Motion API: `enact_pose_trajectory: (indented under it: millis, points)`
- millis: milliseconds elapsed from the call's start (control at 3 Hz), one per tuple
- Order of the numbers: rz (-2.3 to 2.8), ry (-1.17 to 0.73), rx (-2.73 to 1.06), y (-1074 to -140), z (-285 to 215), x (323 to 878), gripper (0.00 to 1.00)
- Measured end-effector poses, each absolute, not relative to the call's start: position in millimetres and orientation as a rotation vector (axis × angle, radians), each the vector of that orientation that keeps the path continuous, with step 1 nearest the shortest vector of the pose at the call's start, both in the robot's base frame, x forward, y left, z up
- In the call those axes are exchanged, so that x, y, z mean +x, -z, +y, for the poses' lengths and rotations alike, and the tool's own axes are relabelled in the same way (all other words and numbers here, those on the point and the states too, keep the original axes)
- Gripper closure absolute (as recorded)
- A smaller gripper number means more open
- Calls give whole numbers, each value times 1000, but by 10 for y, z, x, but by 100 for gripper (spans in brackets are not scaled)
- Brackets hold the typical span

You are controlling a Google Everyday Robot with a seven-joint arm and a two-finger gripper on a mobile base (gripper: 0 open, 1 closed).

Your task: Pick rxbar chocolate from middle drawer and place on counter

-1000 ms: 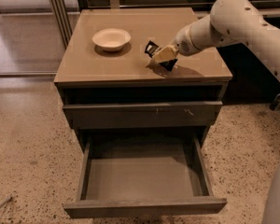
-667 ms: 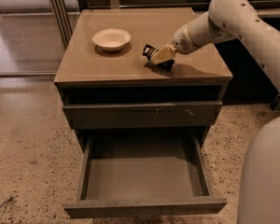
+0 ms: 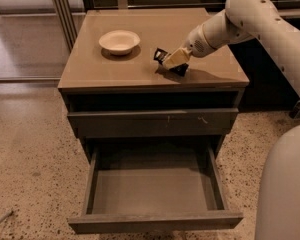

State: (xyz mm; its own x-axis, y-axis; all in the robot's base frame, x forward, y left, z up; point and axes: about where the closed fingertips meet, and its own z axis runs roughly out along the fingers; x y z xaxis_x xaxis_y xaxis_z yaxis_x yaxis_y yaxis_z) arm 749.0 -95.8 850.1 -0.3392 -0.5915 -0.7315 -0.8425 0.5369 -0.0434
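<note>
Only slightly had the claw (image 3: 172, 59) moved since the earlier frames: it had crept a touch toward the white bowl (image 3: 119, 40). Meanwhile the arm's (image 3: 250, 9) white elbow had swung up and inward. A rounded white part of the robot (image 3: 285, 184) had also pushed far into the lower right corner.

The claw sat low over the right half of the counter (image 3: 90, 69), reaching in from the right. Its pale fingers (image 3: 176, 57) were opening around the rxbar chocolate (image 3: 161, 55). The black wrapper stuck out on both sides of them. The bar was tilted, with its upper corner pointing toward the bowl. Its lower end was down at the counter top beside a dark shadow, but whether it actually touched the surface could not be told.

The bowl stood upright on the left half of the counter, apart from the bar and the claw.

Below, the drawer front with light scratches (image 3: 150, 123) was pushed nearly flush with the cabinet. The middle drawer (image 3: 155, 221) beneath it was pulled out fully toward the camera, with its grey bottom exposed. The cabinet stood on speckled floor (image 3: 30, 159).
</note>
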Motion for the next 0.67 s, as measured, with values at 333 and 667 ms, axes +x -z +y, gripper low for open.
enact_pose_trajectory:
  millis: [333,667]
  points:
    - [2061,-450,-1156,-8501,-958,7491,36]
    - [2061,-450,-1156,-8500,-957,7491,13]
